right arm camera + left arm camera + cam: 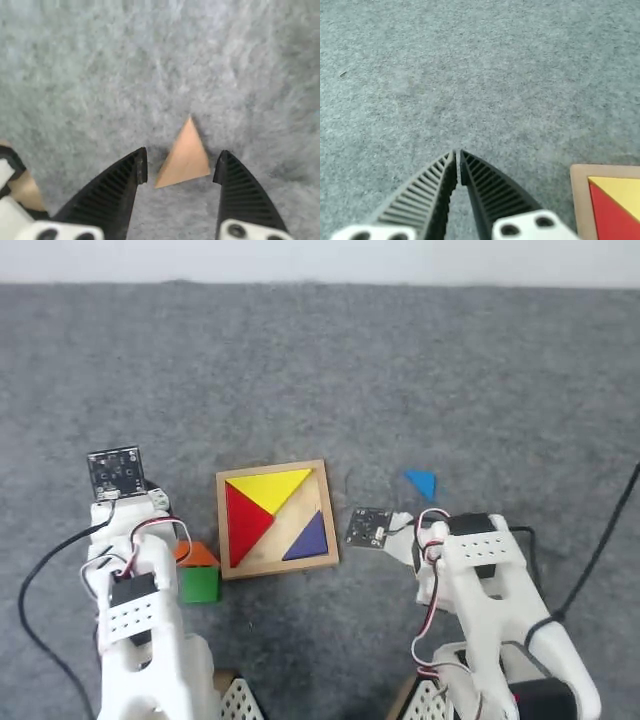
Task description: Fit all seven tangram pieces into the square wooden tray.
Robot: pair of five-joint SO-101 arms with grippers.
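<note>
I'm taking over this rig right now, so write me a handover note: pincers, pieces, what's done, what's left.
Left pincer: shut, empty, over carpet beside the tray.
Right pincer: open, straddling the tan triangle on the carpet.
Done: yellow piece, red piece, purple piece in the tray.
To do: tan triangle, blue piece right of tray, orange piece and green piece left of it.

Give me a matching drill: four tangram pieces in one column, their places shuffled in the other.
Pieces
1. yellow triangle
2. blue piece
3. green piece
4. tan triangle

Places
A. alone on the table, apart from the tray
B. between the open fingers of the right gripper
C. inside the tray, against its far rim
D. outside the tray, beside the orange piece

Pairs: 1-C, 2-A, 3-D, 4-B
</note>
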